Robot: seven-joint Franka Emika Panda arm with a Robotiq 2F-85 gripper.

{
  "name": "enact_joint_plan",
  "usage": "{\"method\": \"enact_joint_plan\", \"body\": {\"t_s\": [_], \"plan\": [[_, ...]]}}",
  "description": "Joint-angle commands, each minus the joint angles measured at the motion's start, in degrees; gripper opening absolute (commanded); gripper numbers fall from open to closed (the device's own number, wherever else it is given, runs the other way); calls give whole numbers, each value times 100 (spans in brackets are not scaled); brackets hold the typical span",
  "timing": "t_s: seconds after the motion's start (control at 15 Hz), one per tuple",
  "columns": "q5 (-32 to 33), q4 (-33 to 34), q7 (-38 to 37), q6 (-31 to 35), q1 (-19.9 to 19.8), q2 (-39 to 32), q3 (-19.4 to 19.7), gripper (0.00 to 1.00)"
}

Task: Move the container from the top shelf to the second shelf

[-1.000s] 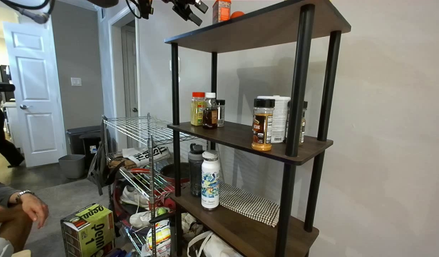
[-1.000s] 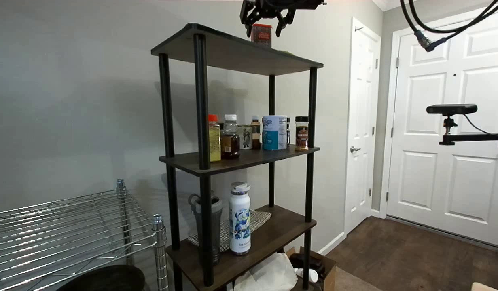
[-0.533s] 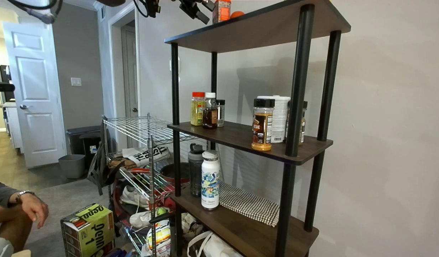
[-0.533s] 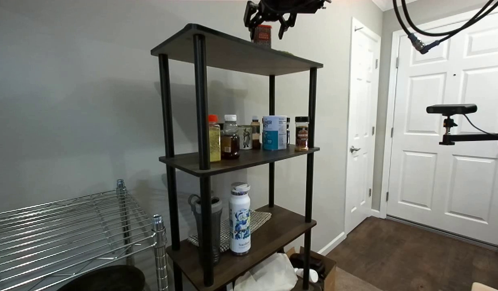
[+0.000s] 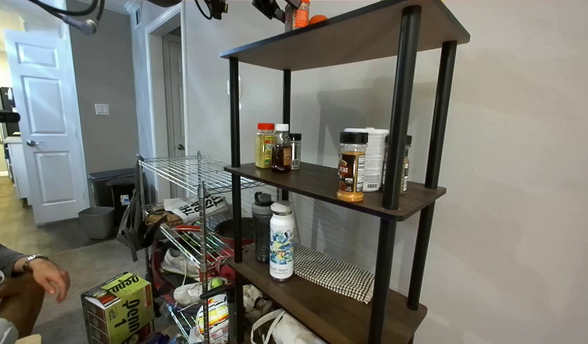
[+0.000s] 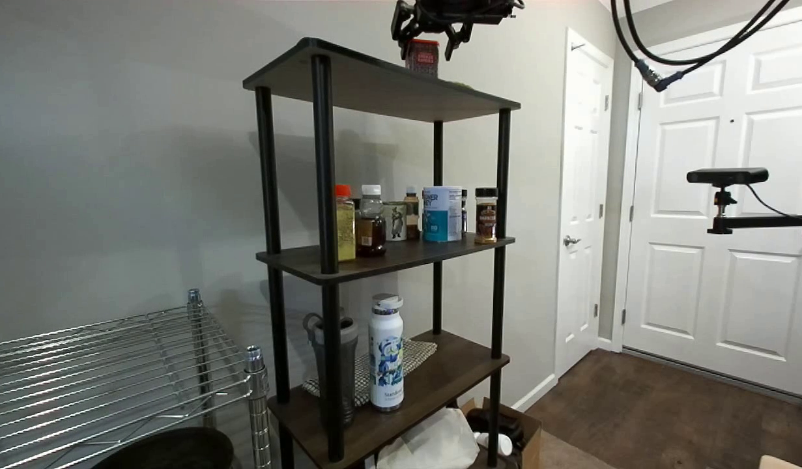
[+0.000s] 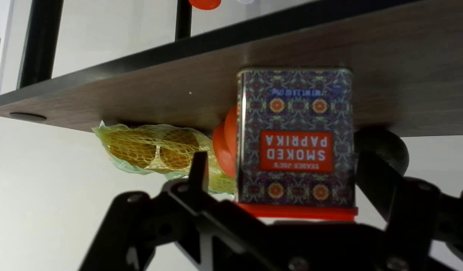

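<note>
Paprika tin (image 7: 296, 116) stands upright on the top shelf (image 6: 387, 91); gripper (image 7: 282, 158) has fingers spread, one at either side of it in the wrist view, contact unclear; second shelf (image 6: 401, 257) carries jars (image 5: 352, 169)

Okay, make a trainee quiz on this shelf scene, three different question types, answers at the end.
1. Fill the blank: in the wrist view, the container on the top shelf reads, upside down, "SMOKED ____".
2. True or false: the jaws are shut on the container.
3. Counting from the top, which shelf holds the white patterned bottle? A, first; B, second; C, third.

Key: 1, PAPRIKA. 2, false; the jaws stand open. 3, C, the third shelf.
</note>
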State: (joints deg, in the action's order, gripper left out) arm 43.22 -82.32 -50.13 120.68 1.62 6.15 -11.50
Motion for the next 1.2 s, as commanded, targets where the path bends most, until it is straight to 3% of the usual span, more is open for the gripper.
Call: {"method": "enact_joint_plan", "body": {"t_s": [0.0, 1.13], "plan": [[97, 246, -13, 120, 13, -267, -16, 100], [136, 289, -81, 60, 17, -213, -40, 100]]}}
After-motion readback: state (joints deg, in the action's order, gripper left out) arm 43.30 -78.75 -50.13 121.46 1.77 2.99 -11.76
